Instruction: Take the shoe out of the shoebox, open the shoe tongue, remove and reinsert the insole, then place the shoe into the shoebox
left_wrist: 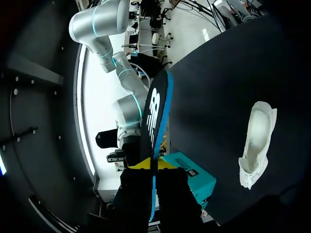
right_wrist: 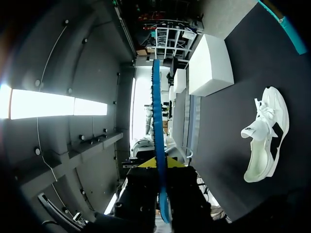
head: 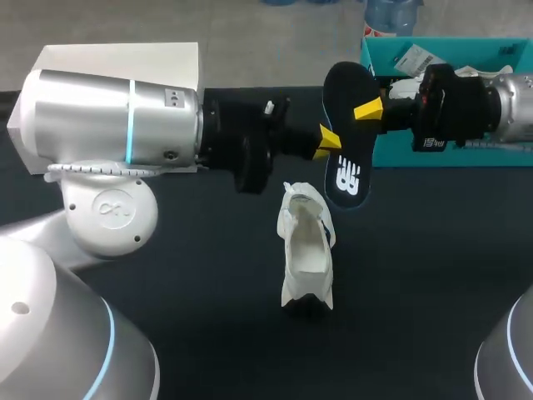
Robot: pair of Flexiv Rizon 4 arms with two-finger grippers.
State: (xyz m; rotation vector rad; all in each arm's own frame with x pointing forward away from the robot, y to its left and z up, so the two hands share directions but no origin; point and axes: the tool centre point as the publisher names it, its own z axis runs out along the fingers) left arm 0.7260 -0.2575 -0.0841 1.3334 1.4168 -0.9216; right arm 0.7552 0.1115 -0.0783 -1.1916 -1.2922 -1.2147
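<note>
A black insole [head: 348,171] with a blue edge hangs in the air above the table, behind the shoe. Both grippers are shut on it: my left gripper [head: 326,142] from the left side, my right gripper [head: 369,109] from the right, higher up. In the left wrist view the insole [left_wrist: 156,111] is seen at a slant, its white logo showing, between the left gripper's [left_wrist: 153,166] fingers. The right wrist view shows the insole [right_wrist: 156,111] as a thin blue line rising from the right gripper [right_wrist: 160,163]. The white shoe [head: 306,250] lies on the dark table, its opening facing up.
The teal shoebox [head: 400,152] stands at the back right with paper inside, behind my right arm. A white box stands at the back left, partly hidden by my left arm. Dark table surface surrounds the shoe [right_wrist: 265,136].
</note>
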